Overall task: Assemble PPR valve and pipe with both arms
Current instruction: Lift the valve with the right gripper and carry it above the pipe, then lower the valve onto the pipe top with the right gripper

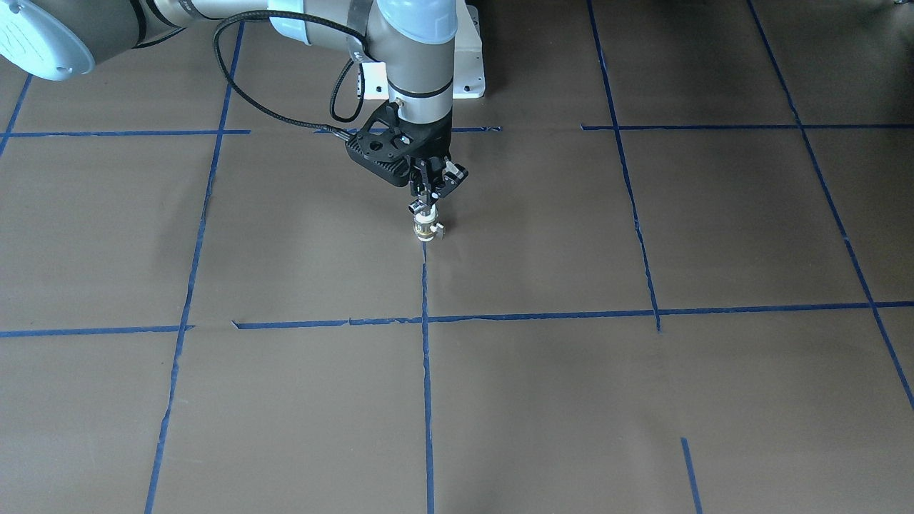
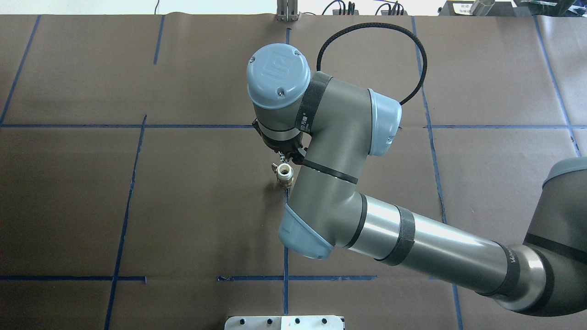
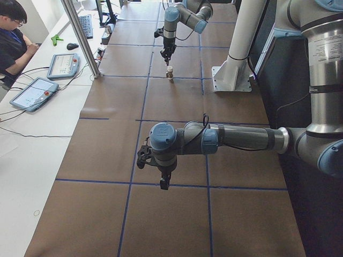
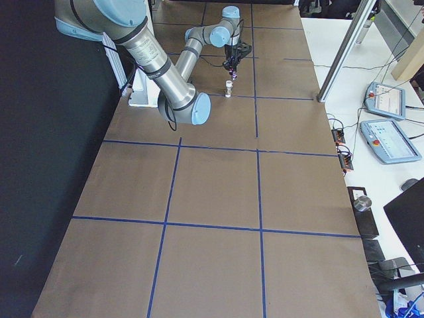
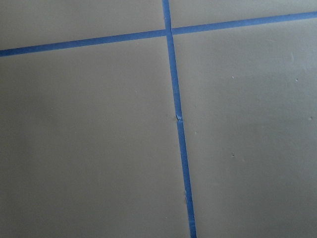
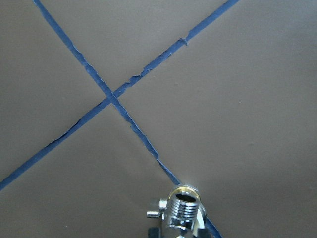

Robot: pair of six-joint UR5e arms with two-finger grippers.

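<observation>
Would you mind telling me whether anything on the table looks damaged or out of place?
Only the tape: its edges are torn and ragged around the crossing near the valve. The valve stands upright, and nothing is spilled.

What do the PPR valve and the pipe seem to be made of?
The PPR valve: matte white plastic ends, brass-coloured metal middle band, likely brass. The pipe: mirror-bright threaded metal, probably chrome-plated; the base metal cannot be told.

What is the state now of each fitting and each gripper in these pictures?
White-and-brass PPR valve: upright on table, top end open.
Chrome bent pipe: held above valve.
Right gripper: shut on pipe.
Left gripper: above table; open or shut unclear.
</observation>
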